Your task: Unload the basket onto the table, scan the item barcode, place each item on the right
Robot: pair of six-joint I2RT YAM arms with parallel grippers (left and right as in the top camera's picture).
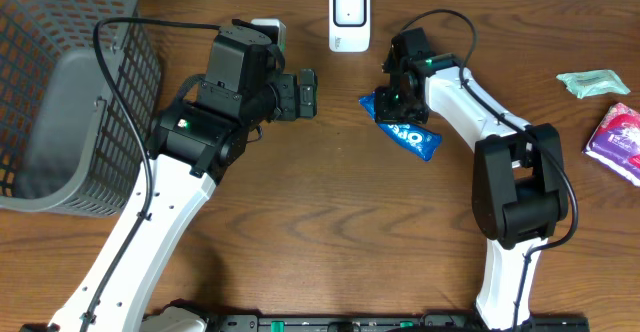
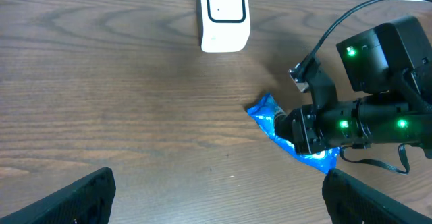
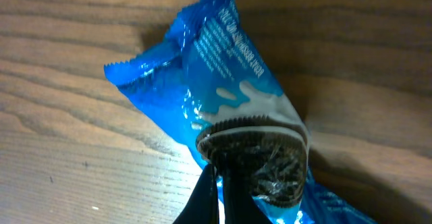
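Blue snack packet [image 1: 405,130] lies flat on the desk [image 1: 320,222], printed face up. One crimped end sticks out past the tips of the right hand [image 1: 386,100], and the rest of the packet trails back from the hand toward that arm's base. In the right wrist view the two fingers [image 3: 217,190] are pressed together with no gap, meeting on the wrapper. Judgement: a thin pinch on the film in from that end, the packet not yet lifted off the wood. No barcode is visible on the upper face, so it is probably underneath, though this cannot be confirmed. The white scanner [image 1: 348,17] stands ahead of the right hand and slightly to its left, near but not touching the packet. The left hand [image 1: 308,94] hovers on the far side of the packet from the right hand, its fingers spread wide and holding nothing. Beside the left arm is a grey basket [image 1: 60,92]. Two other packets, teal [image 1: 592,82] and pink [image 1: 620,142], lie well away to the right. Progress: grasp apparently made. Remaining steps are to lift, turn the code toward the scanner and present it.
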